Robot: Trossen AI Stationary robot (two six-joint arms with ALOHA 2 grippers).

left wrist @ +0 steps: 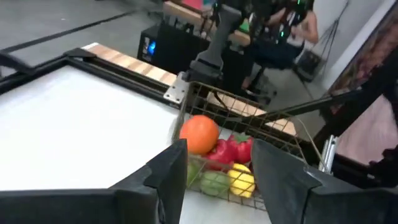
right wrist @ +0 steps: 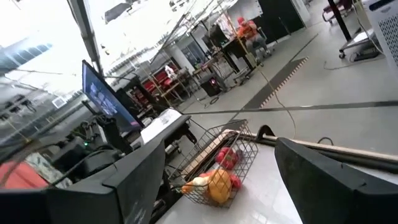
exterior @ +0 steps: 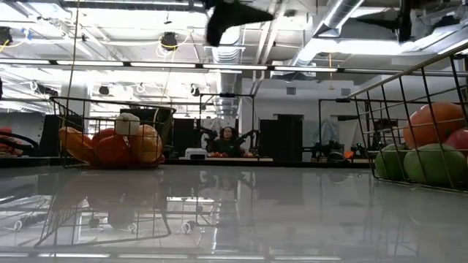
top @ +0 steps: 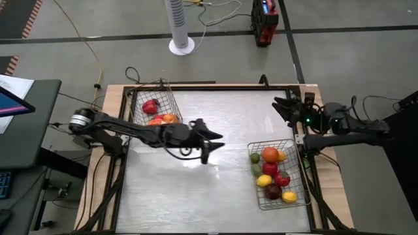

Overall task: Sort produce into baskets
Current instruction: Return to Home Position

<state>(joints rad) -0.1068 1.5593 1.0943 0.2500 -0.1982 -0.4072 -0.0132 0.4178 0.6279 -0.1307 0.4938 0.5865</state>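
Note:
Two wire-mesh baskets stand on the white table. The left basket (top: 157, 108) at the far left holds a red pepper, oranges and a carrot; it also shows in the low view (exterior: 110, 135) and the right wrist view (right wrist: 217, 165). The right basket (top: 277, 173) at the right edge holds an orange (top: 270, 155), tomatoes, lemons and limes; it also shows in the left wrist view (left wrist: 249, 162). My left gripper (top: 212, 145) is half-closed and empty, high above the table's middle, pointing toward the right basket. My right gripper (top: 279, 108) is open and empty, raised at the far right.
The table's raised black frame (top: 215, 87) runs around the white surface. A white fan stand (top: 181, 26) and a red-black box (top: 264, 23) stand on the floor beyond the far edge. A person (exterior: 228, 139) sits far behind the table. A monitor (right wrist: 102, 93) stands left of the table.

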